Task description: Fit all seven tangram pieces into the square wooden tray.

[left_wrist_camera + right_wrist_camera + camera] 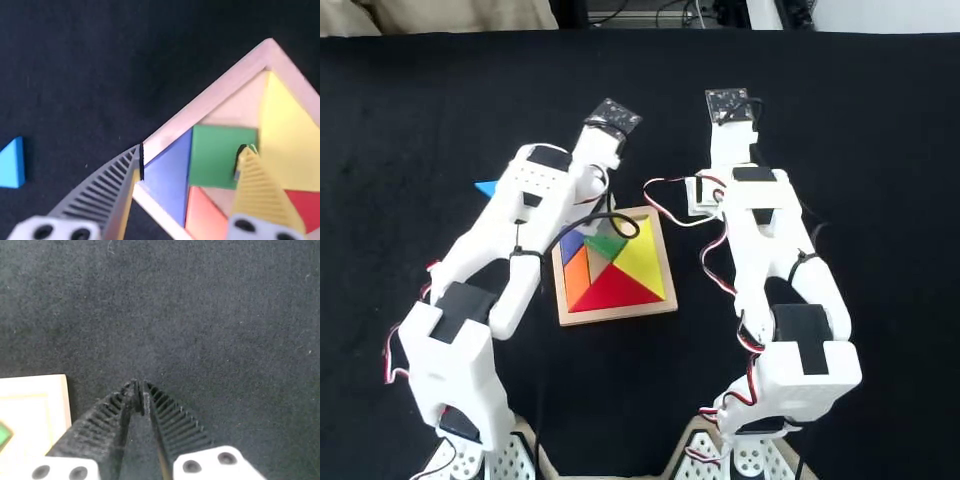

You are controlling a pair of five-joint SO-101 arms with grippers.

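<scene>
The square wooden tray [665, 268] lies between my two arms, holding yellow [640, 255], red [615, 290], orange [578, 275], green [608, 245] and dark blue pieces. In the left wrist view my left gripper [191, 152] is open low over the tray [225, 80]. One finger [127, 172] is at the rim and the other [250, 167] is over the green square [215, 155], with the dark blue triangle [167, 172] between them. Bare wood shows at the tray's corner beside the yellow triangle [290, 130]. A light blue triangle [486, 187] lies loose on the cloth. My right gripper [136, 390] is shut and empty over the cloth, beside the tray's corner [35, 395].
Black cloth covers the table. The light blue triangle [12, 162] lies outside the tray, on the far side of the left arm [535, 190]. The right arm [760, 230] stands right of the tray. Open cloth stretches beyond both arms.
</scene>
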